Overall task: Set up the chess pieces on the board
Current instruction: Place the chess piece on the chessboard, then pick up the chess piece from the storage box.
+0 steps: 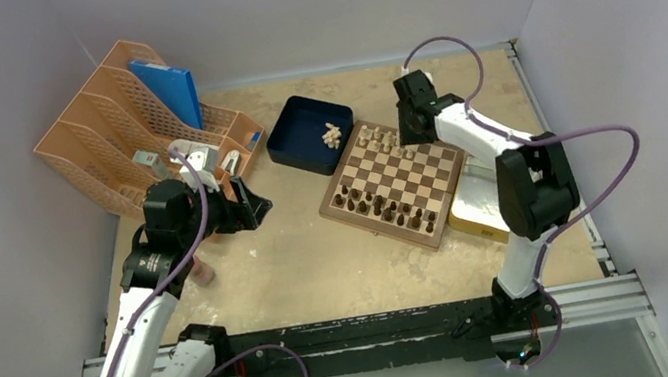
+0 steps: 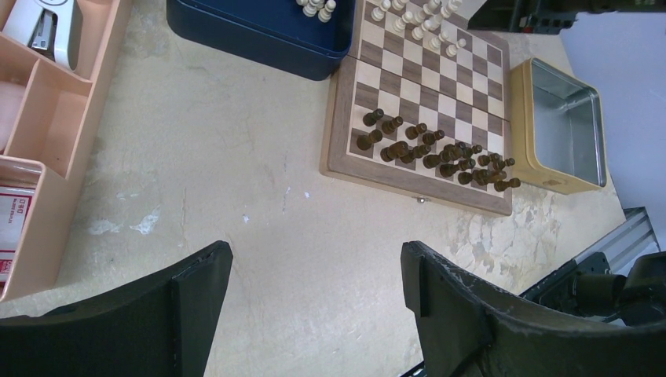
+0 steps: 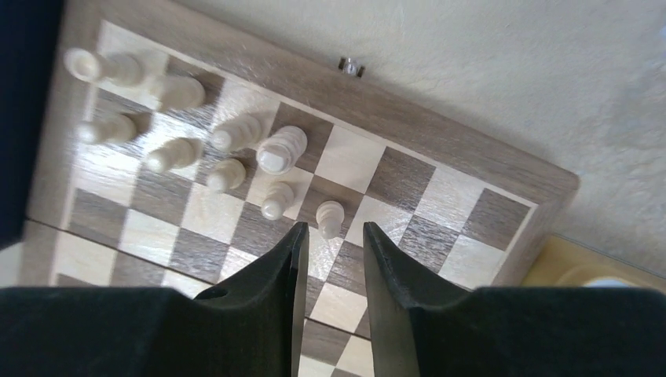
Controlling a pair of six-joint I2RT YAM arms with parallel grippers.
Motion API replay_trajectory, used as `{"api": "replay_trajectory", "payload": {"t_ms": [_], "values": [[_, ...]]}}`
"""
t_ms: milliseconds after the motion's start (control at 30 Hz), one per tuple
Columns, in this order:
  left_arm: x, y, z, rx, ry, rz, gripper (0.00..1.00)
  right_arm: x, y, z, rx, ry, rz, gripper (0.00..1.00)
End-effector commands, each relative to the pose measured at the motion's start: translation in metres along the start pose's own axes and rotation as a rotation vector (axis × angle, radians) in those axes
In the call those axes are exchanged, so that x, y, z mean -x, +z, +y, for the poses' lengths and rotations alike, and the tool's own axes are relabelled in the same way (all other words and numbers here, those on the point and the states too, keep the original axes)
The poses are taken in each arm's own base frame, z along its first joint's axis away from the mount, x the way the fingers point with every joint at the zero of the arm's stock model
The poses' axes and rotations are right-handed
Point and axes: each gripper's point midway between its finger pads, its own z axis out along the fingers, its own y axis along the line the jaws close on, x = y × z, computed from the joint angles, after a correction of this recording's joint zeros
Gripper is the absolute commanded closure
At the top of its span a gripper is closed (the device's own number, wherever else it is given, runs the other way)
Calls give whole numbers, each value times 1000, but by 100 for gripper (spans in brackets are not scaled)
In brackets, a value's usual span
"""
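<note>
Hovering at the board's (image 3: 463,216) far edge, my right gripper (image 3: 335,229) stands narrowly parted, pinching nothing. A pale pawn (image 3: 330,218) stands free at its tips, seemingly placed to extend that rank. My left gripper (image 2: 314,259) hangs spread wide, left of the board. The blue tray (image 1: 287,140) off the board's far-left corner holds more chess pieces (image 1: 332,135); the metal tray (image 2: 565,133) against its right side holds nothing.

- The board (image 3: 408,174) is wood, visibly grained, with a soft satin sheen.
- The chess pieces (image 3: 281,149) are smooth pale and dark brown wood.
- The tray (image 2: 567,118) is shiny metal.
- The table (image 2: 236,157) looks matt, scuffed and blotchy.
</note>
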Motion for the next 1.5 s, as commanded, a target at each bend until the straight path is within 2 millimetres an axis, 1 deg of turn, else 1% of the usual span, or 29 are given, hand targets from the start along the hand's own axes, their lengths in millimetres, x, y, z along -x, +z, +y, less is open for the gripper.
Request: {"api": "replay_trajectory", "payload": {"t_ms": [0, 133, 200, 300, 333, 467, 533, 633, 667, 767, 867, 967, 1167, 1267, 1467], "values": [[14, -3, -6, -17, 34, -56, 22, 64, -51, 3, 30, 75, -185, 66], [15, -5, -6, -17, 39, -66, 22, 93, -76, 38, 170, 39, -278, 67], [16, -7, -7, -19, 42, -75, 22, 101, -84, 62, 220, -27, -303, 66], [17, -8, -8, -21, 46, -81, 22, 113, -86, 95, 268, -81, -334, 66], [17, -8, -7, -20, 47, -82, 22, 120, -88, 108, 290, -93, -347, 66], [18, -10, -7, -14, 49, -91, 23, 122, -78, 156, 334, -184, -353, 65], [19, -11, -7, -12, 50, -97, 23, 123, -68, 171, 320, -236, -349, 65], [19, -11, -6, -10, 49, -99, 23, 123, -51, 189, 315, -302, -330, 65], [20, -11, -7, -10, 50, -100, 23, 121, -43, 192, 309, -320, -314, 65], [20, -12, -6, -7, 50, -104, 23, 108, -16, 196, 273, -371, -250, 65], [21, -13, -6, -5, 52, -108, 23, 97, 3, 198, 261, -423, -204, 65], [20, -13, -6, -2, 51, -108, 23, 89, 19, 196, 237, -454, -173, 65], [20, -13, -6, -3, 54, -108, 23, 89, 30, 195, 213, -502, -169, 62], [20, -13, -6, -3, 54, -109, 23, 82, 36, 193, 211, -539, -139, 62], [20, -13, -6, -1, 54, -110, 23, 67, 41, 192, 226, -580, -88, 62]]}}
